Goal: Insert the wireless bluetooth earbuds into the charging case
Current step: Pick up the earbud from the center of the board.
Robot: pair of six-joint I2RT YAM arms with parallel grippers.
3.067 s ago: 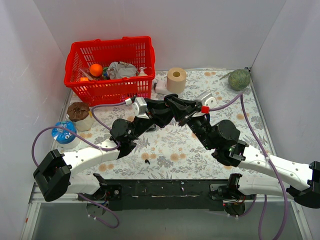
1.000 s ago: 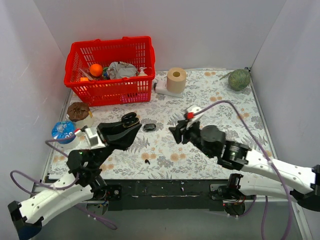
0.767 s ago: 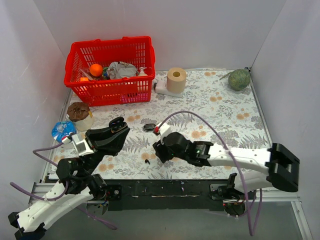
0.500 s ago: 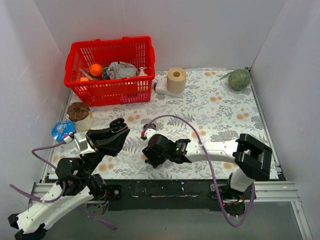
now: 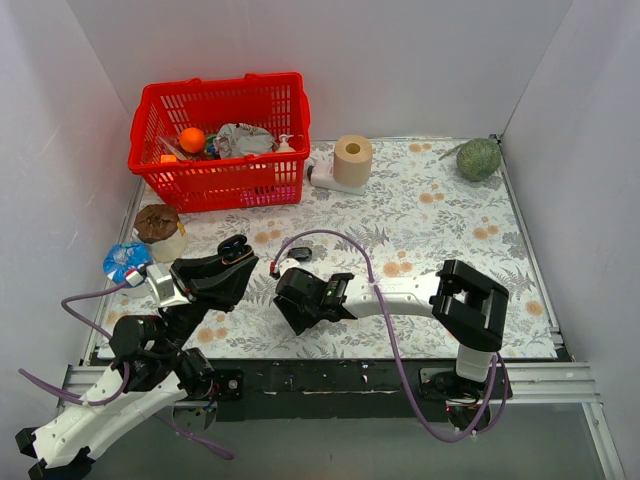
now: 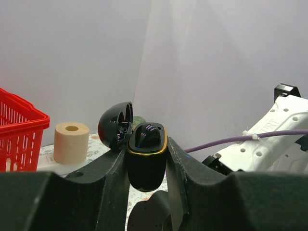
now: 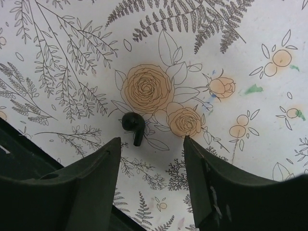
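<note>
My left gripper (image 5: 232,256) is shut on a small black charging case (image 6: 147,161) and holds it up off the table. The case lid (image 6: 115,126) is open, and one black earbud (image 6: 147,136) sits in the gold-rimmed body. My right gripper (image 7: 151,142) is open and points down at the floral mat. Another black earbud (image 7: 134,126) with a short stem lies on the mat just beyond the right gripper's fingertips, untouched. In the top view the right gripper (image 5: 291,311) hides this earbud, near the front edge.
A small black oval object (image 5: 299,253) lies on the mat behind the right gripper. A red basket (image 5: 215,140) stands at the back left, with a paper roll (image 5: 352,158), a green ball (image 5: 478,158), a brown-lidded cup (image 5: 158,228) and a blue-lidded tub (image 5: 125,262).
My right arm has swung left and forward, down over the earbud near the front edge. My left arm drew back with the case, then held still.
</note>
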